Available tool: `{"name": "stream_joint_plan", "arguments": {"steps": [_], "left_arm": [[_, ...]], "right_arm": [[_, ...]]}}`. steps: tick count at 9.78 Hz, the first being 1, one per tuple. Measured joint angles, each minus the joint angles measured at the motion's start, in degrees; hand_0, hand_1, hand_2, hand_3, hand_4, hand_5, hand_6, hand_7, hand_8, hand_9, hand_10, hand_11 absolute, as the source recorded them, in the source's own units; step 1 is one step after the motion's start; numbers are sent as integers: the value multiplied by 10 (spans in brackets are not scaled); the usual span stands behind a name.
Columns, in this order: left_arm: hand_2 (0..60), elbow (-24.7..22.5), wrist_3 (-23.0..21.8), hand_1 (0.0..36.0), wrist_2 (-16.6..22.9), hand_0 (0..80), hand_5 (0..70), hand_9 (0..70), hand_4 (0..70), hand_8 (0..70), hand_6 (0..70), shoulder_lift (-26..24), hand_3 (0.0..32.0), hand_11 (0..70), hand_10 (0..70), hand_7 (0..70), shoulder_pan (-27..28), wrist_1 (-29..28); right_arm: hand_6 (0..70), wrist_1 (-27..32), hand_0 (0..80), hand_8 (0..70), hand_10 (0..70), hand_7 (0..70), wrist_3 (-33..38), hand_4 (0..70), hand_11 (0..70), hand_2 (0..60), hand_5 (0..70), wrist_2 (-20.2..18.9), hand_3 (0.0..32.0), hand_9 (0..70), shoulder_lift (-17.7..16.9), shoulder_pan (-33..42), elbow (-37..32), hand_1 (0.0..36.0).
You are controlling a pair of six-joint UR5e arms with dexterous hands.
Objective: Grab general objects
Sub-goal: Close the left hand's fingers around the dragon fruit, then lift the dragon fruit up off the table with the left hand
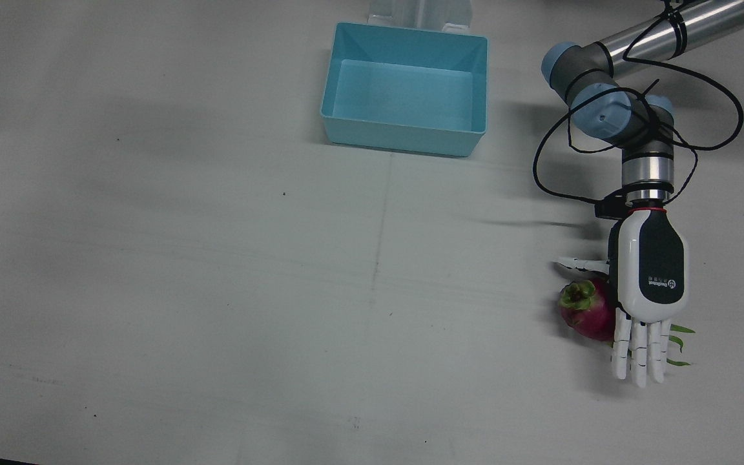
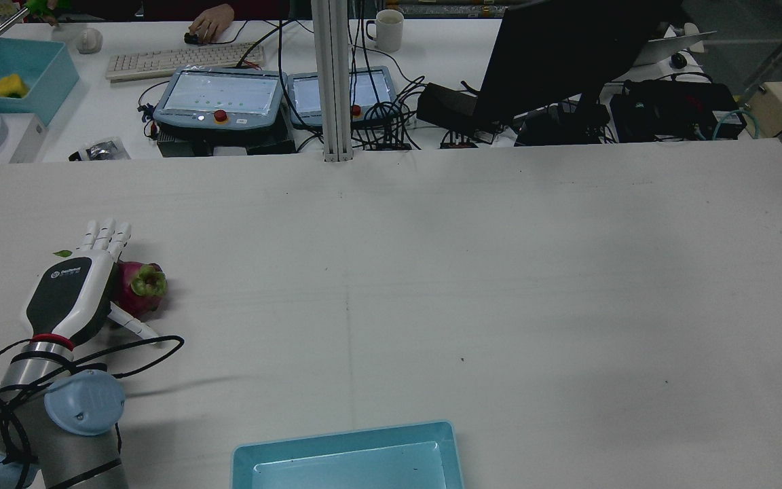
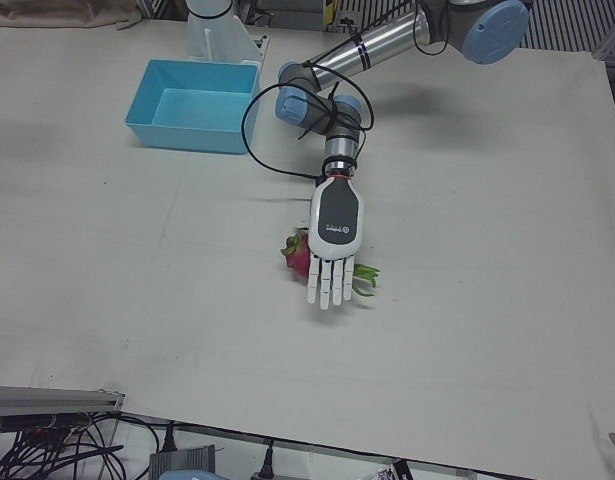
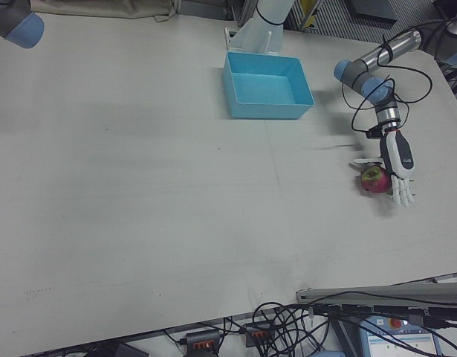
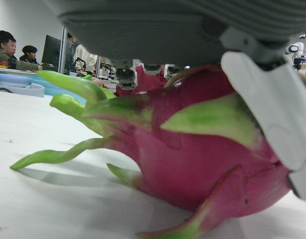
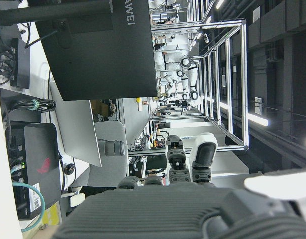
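Note:
A pink dragon fruit [image 1: 582, 313] with green scales lies on the white table. It also shows in the rear view [image 2: 141, 285], the left-front view [image 3: 296, 256] and the right-front view [image 4: 372, 178]. My left hand [image 1: 650, 278] hovers flat just over it, palm down, fingers straight and apart, thumb out to the side. It holds nothing. In the left hand view the fruit [image 5: 202, 154] fills the frame right under the palm [image 5: 143, 25]. My right hand [image 6: 192, 199] shows only in its own view, raised off the table and empty.
A light blue bin [image 1: 404, 132] stands at the robot's side of the table, near the middle; it also shows in the rear view [image 2: 347, 448]. Cables loop around the left arm [image 1: 643, 129]. Desks with monitors and pendants lie beyond the table's far edge.

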Motion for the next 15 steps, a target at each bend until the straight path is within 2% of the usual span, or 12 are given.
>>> {"name": "stream_joint_plan", "arguments": {"steps": [1,2,3,4,5,6,7,8,9,10,13,15], "left_arm": [[179,0,0,260,-1,572,75,22,121,84,2,0,0,134,78,180,0,0],[277,2,0,271,-2,568,124,36,218,96,22,0,0,161,98,250,0,0],[538,6,0,298,-2,553,246,65,470,127,86,-1,0,182,117,399,0,-1],[600,12,-1,325,-2,542,324,113,700,167,137,-2,0,218,144,505,-1,-2],[600,18,-1,336,-2,548,379,188,700,214,188,-3,0,281,188,624,-1,-4],[600,21,-1,325,-2,548,447,275,700,275,246,-4,0,335,226,700,-1,-5],[600,23,-2,283,-2,537,530,384,700,352,312,-4,0,395,270,700,-1,-6],[600,23,-2,251,-2,517,613,485,700,424,373,-4,0,514,365,700,-2,-6],[600,21,-3,247,-3,507,680,572,700,473,424,-6,0,661,471,700,-4,-6],[600,17,-5,234,-8,499,700,626,700,507,449,-14,0,700,531,700,-8,0],[600,-17,-8,191,-15,482,700,615,700,511,431,-52,0,700,539,700,-44,29],[600,-37,-43,189,-8,475,700,611,700,497,425,-83,0,700,556,700,-71,62]], "right_arm": [[0,0,0,0,0,0,0,0,0,0,0,0,0,0,0,0,0,0],[0,0,0,0,0,0,0,0,0,0,0,0,0,0,0,0,0,0],[0,0,0,0,0,0,0,0,0,0,0,0,0,0,0,0,0,0],[0,0,0,0,0,0,0,0,0,0,0,0,0,0,0,0,0,0],[0,0,0,0,0,0,0,0,0,0,0,0,0,0,0,0,0,0],[0,0,0,0,0,0,0,0,0,0,0,0,0,0,0,0,0,0],[0,0,0,0,0,0,0,0,0,0,0,0,0,0,0,0,0,0],[0,0,0,0,0,0,0,0,0,0,0,0,0,0,0,0,0,0],[0,0,0,0,0,0,0,0,0,0,0,0,0,0,0,0,0,0],[0,0,0,0,0,0,-1,0,0,0,0,0,0,0,0,0,1,0],[0,0,0,0,0,0,-1,0,0,0,0,0,0,0,1,1,1,0],[0,0,0,0,0,0,-2,0,0,0,0,0,0,0,1,1,2,0]]}}
